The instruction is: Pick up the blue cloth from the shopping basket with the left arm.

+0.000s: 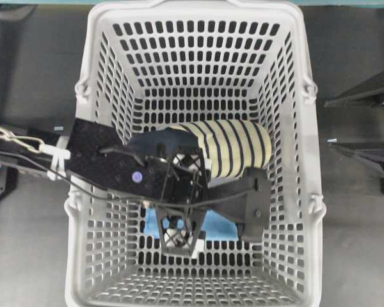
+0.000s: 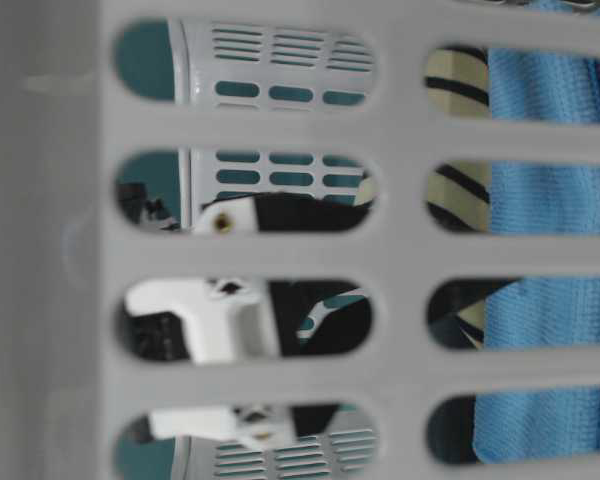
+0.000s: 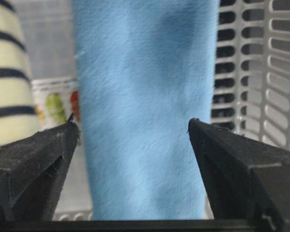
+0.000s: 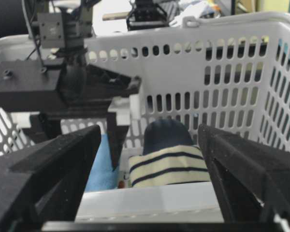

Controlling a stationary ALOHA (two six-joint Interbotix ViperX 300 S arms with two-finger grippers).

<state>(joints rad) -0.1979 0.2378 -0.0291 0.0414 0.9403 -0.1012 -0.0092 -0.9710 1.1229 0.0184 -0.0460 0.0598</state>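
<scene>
Black foam-edged fingers [image 3: 38, 159] of our left gripper [image 3: 134, 126] fill the bottom of the left wrist view, spread wide with the blue cloth [image 3: 145, 106] lying as a broad strip between them, touching neither pad as far as we can see. From overhead our left gripper [image 1: 179, 224] points down into the near half of the shopping basket [image 1: 307, 166], and only a small patch of the blue cloth [image 1: 219, 225] shows beneath it on the slotted floor. We cannot tell from that view whether any fabric is pinched.

Just beyond the gripper lies a navy and cream striped roll [image 1: 233, 147], across the middle of the basket floor and close against the arm's wrist. In the left wrist view the striped roll [image 3: 7, 72] sits at the left edge, with a small printed label [image 3: 55, 104] between it and the cloth. The basket wall [image 3: 261, 72] rises close on the right of the cloth, leaving little side room there.

Our right gripper [image 4: 145, 154] sits outside the basket with its jaws spread apart and nothing between them, looking over the rim. Overhead, the right arm [image 1: 365, 121] is held well apart above the dark table [image 1: 32, 70]. Through the wall slots in the table-level view we see the blue cloth [image 2: 540, 200] lying on the basket floor
</scene>
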